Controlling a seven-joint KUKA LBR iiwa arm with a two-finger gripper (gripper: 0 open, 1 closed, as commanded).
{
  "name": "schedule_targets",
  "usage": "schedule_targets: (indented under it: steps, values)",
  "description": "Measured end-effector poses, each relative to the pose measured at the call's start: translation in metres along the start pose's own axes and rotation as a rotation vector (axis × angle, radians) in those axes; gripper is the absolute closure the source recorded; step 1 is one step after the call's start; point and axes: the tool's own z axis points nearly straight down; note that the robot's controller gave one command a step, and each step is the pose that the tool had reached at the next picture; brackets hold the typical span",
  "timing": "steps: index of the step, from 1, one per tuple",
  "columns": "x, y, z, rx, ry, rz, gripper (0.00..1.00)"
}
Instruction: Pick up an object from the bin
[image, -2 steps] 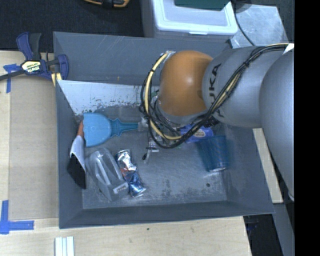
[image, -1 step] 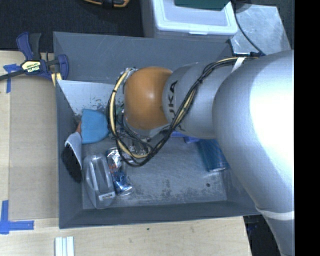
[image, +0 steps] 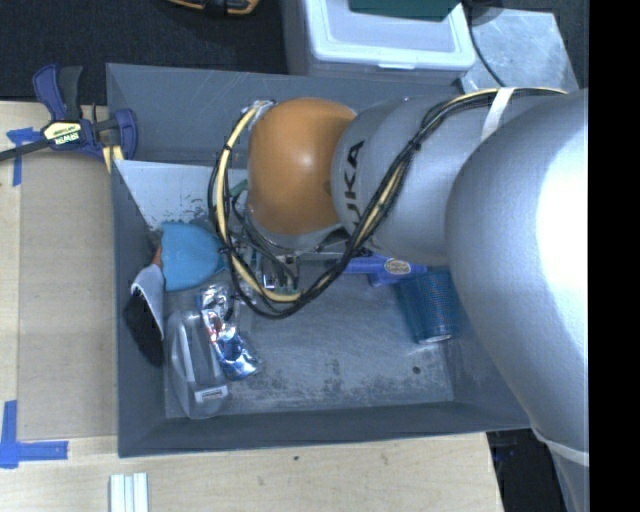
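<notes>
At the bin's left-centre, under the orange wrist cover (image: 295, 160), the gripper (image: 268, 272) hangs low over the floor of the bin (image: 350, 385). Cover and cables hide its tip, so I cannot tell whether it is open or closed, and I see nothing held. The nearest things all lie to its left. A rounded light-blue lump (image: 188, 255) sits just beside it. A crumpled silver-and-blue foil wrapper (image: 225, 335) lies just near-left of it, long axis running far to near with a slight lean right. Past those, a clear plastic piece (image: 195, 378) touches the wrapper and a black thing (image: 145, 322) lies by the left wall. A dark-blue cylinder (image: 430, 305) lies well apart to the right (partly under the arm (image: 480, 200)). My judgement: the pick turns on a short shift left, toward lump or wrapper, closing across the wrapper's long axis if that is the choice.
</notes>
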Motion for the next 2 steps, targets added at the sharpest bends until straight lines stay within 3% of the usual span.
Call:
schedule_targets:
  steps: [1,2]
  values:
    - [0.021,-0.007,0.037,0.015,-0.002,-0.173,0.00]
    - [0.018,-0.008,0.060,0.028,0.002,0.151,0.00]
